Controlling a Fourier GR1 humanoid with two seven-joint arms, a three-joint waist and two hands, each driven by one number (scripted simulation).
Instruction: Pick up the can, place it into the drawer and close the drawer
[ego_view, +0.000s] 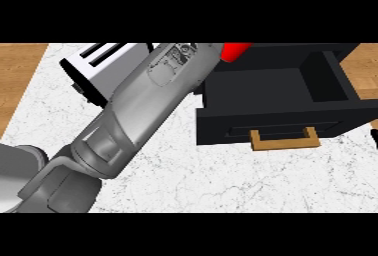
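Head view
Drawer (221, 122): open on the surface (221, 175), wooden handle (286, 139) on its near face.
Can (235, 50): red, at the drawer's far left corner, mostly hidden.
Left forearm (140, 110): crosses left of the drawer, covering part of the toaster (92, 67).
Robot hand: unseen past the wrist; its state cannot be told.

The single head view looks steeply down on the counter (221, 185) from close above, the open drawer (266, 90) at two o'clock.
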